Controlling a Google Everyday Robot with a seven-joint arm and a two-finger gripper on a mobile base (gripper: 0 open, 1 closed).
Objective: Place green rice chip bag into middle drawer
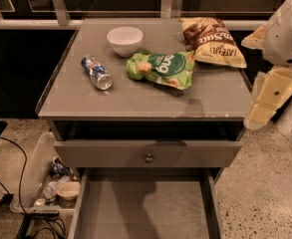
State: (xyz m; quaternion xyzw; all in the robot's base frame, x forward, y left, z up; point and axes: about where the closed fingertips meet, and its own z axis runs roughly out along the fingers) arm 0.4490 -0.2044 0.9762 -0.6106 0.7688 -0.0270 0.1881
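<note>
The green rice chip bag [161,68] lies flat on the grey tabletop [135,101], right of centre, between a white bowl and a brown-and-yellow chip bag. The middle drawer [145,210] is pulled out below the table front, and its plain grey floor shows with nothing on it. My gripper [265,101], a cream-coloured piece under the white arm housing, hangs at the table's right edge, to the right of the green bag and apart from it. It holds nothing that I can see.
A white bowl [125,40] and a blue-and-silver can [97,72] lying on its side sit left of the bag. The brown-and-yellow chip bag [213,41] lies at the back right. A closed drawer front with a knob [149,158] is above the open drawer. A bin of clutter [53,180] and cables are on the floor at left.
</note>
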